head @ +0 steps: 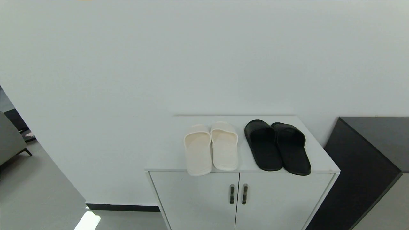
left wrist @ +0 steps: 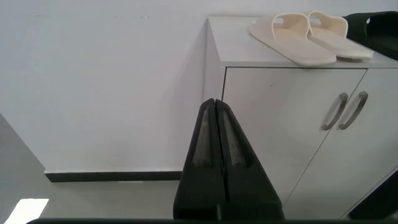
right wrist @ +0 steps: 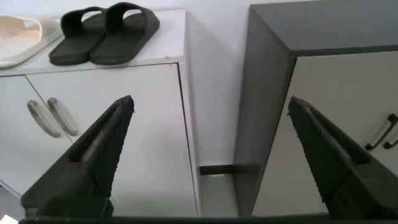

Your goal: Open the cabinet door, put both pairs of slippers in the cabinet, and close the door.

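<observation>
— Slippers, where do they sit?

— Both on top of the cabinet [head: 169, 156]. The white pair [head: 211, 148] is to the left and the black pair [head: 277, 147] just beside it on the right. Heels are at the front edge, and some jut slightly over it. The doors [head: 195, 204] below are shut.

— How will they handle?

— I'd judge them light, foam or rubber. They look stiff enough to lift by one side and bendy in the strap. Pinching a pair's two inner sides together, or taking the straps, looks safest. The soles may slide on the smooth top.

— And the door?

— Two slim upright handles [head: 231, 194] stand close together at the middle seam. A hand must take one without catching the other.

— The hands?

— The left hand [left wrist: 215, 102] has its fingers pressed together, holding nothing, low before the cabinet's left corner. The right hand [right wrist: 210, 102] is spread wide and empty. It faces the gap between the cabinet and a dark cupboard [head: 361, 153] just to its right.

— The room?

— Plain white wall [head: 159, 64] behind, grey floor [head: 38, 191], a grey seat [head: 9, 140] far left.
</observation>
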Controlling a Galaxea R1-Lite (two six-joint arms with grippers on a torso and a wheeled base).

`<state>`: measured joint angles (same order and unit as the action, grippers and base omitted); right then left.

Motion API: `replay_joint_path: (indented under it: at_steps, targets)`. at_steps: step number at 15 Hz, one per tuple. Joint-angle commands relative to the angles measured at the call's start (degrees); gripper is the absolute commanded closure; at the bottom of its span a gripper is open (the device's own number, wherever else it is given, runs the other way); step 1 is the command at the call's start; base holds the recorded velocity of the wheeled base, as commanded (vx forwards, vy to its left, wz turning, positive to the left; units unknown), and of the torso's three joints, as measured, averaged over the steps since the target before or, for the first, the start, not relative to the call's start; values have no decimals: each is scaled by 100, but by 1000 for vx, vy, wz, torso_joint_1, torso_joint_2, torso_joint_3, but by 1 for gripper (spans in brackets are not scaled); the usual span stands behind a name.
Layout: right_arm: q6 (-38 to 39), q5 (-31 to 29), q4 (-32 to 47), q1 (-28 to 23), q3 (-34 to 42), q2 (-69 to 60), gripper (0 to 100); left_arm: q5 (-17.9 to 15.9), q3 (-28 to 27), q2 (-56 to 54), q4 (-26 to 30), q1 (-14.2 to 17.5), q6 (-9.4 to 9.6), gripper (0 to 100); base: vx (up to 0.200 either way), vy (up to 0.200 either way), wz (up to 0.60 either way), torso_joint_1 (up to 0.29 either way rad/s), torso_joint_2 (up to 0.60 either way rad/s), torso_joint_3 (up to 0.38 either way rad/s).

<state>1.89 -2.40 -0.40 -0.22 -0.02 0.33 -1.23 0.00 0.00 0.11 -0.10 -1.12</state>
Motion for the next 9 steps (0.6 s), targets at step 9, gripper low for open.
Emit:
replay_joint_path:
  at_steps: [9]
  targets:
    - [-145, 346, -478, 4, -1298, 2428, 0, 0, 0, 0, -2, 1, -2, 100, 0, 0, 0, 0, 0, 0]
